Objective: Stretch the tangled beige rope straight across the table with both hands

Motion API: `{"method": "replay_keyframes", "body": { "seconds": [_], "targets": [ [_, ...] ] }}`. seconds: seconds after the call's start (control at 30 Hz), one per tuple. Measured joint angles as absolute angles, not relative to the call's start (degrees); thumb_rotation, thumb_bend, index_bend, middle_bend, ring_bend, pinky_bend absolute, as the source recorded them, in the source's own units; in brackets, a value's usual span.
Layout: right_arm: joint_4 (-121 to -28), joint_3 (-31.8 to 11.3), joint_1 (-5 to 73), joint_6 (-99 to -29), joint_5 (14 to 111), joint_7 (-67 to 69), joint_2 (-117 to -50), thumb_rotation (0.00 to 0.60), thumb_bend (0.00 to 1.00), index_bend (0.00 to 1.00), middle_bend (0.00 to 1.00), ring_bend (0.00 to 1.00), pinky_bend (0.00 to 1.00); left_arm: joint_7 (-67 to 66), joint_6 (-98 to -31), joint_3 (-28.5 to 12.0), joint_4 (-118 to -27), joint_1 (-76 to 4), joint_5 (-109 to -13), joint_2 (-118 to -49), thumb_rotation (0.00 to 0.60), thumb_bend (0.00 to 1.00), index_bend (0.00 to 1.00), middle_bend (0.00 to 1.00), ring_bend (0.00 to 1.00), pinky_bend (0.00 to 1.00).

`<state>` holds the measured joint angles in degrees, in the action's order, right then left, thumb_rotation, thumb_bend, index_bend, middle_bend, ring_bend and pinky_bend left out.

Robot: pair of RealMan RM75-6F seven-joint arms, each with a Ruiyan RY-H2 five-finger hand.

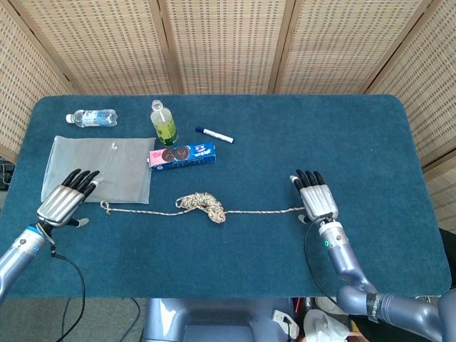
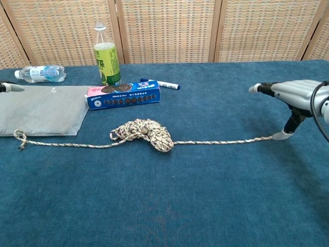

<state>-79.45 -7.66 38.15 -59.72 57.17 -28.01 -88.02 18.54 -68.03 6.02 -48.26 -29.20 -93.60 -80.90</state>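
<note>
Nearest the robot, the beige rope [image 1: 203,207] lay in a nearly straight line across the blue table [image 1: 370,142], its long axis running left to right, with a tangled clump [image 2: 145,133] bunched just left of the line's middle. The right hand [image 1: 316,200] hovered at the rope's right end with fingers spread and extended; the chest view showed one lower finger touching or just beside the rope tip, and I could not tell whether it pinned it. The left hand [image 1: 65,201] sat beyond the rope's left end, fingers spread, holding nothing, with the small end loop [image 2: 20,136] lying free just right of it. So the right hand was the nearer to its end, and the left had let go of the rope. Farther from the rope lay a grey mat [image 1: 100,167], a blue biscuit box [image 1: 182,155], a marker [image 1: 214,135], a green bottle [image 1: 163,123] and a water bottle [image 1: 92,117].
</note>
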Motion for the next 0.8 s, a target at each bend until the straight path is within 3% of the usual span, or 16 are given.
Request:
{"method": "replay_keyframes", "body": {
  "seconds": [0.17, 0.4, 0.67, 0.8],
  "targets": [
    [-80.94, -6.40, 36.34, -64.60, 65.72, -25.39, -84.83, 0.600, 0.00, 0.00, 0.00, 0.00, 0.00, 21.07, -74.27, 4.11, -53.90, -26.33, -91.84, -77.79, 0.600, 0.00, 0.00, 0.00, 0.00, 0.00],
    [-81.17, -2.44, 28.87, -80.16, 79.92, -18.01, -78.32, 0.600, 0.00, 0.00, 0.00, 0.00, 0.00, 19.78, -80.68, 0.82, -69.51, -20.23, -85.74, -72.25, 0.600, 0.00, 0.00, 0.00, 0.00, 0.00],
    [-81.32, 1.99, 17.76, -93.20, 88.00, -8.82, -72.57, 0.600, 0.00, 0.00, 0.00, 0.00, 0.00, 9.94, -85.50, 1.08, -90.32, -11.02, -79.81, -64.81, 0.600, 0.00, 0.00, 0.00, 0.00, 0.00],
    [-82.13, 2.90, 14.87, -95.09, 89.48, -9.15, -71.61, 0.600, 0.00, 0.00, 0.00, 0.00, 0.00, 8.38, -88.26, 1.40, -91.60, -8.86, -81.05, -64.49, 0.600, 0.00, 0.00, 0.00, 0.00, 0.00]
  ]
}}
